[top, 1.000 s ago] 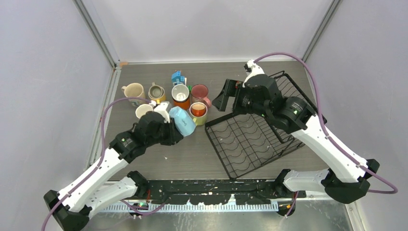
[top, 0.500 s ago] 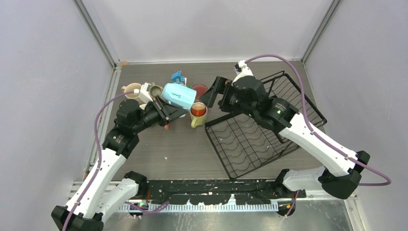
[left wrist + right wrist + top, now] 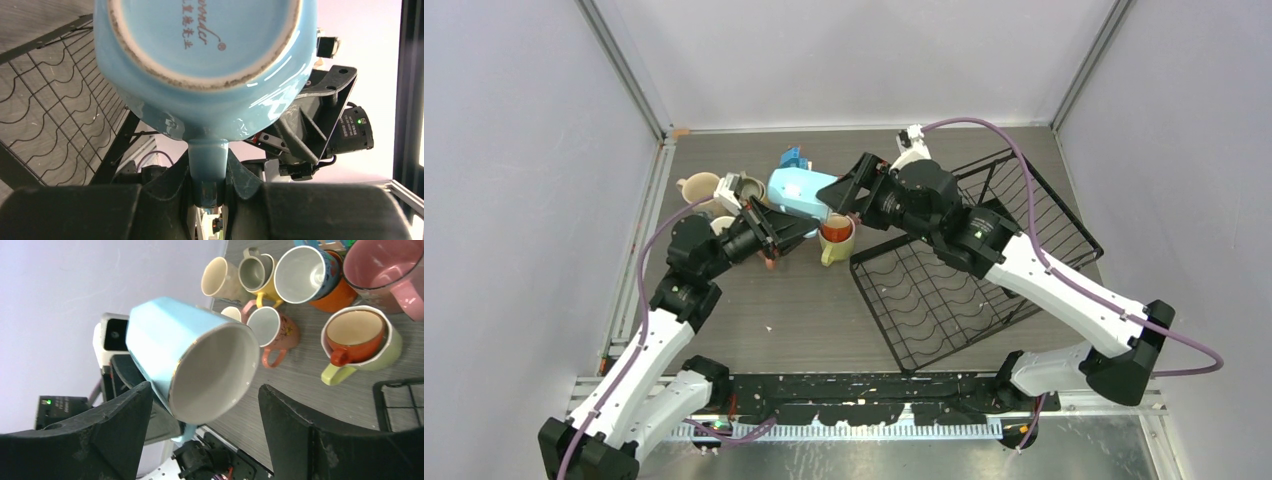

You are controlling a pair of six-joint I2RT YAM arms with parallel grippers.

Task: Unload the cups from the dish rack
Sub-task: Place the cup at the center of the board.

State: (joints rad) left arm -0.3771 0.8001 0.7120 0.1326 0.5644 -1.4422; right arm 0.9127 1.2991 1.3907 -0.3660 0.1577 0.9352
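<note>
Above the grey table, upper centre, the light blue ceramic mug now hangs clear of the black wire dish rack; left gripper clamps its handle, right gripper (fingers apart) has approached.

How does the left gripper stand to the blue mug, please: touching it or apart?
Touching. The left wrist view shows the left gripper shut on the handle of the blue mug, pressing the handle from both sides with no gap.

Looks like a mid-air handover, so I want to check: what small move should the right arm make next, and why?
Probably close the right gripper on the blue mug: its open fingers flank the mug's mouth, while the left gripper pinches only the handle.
</note>
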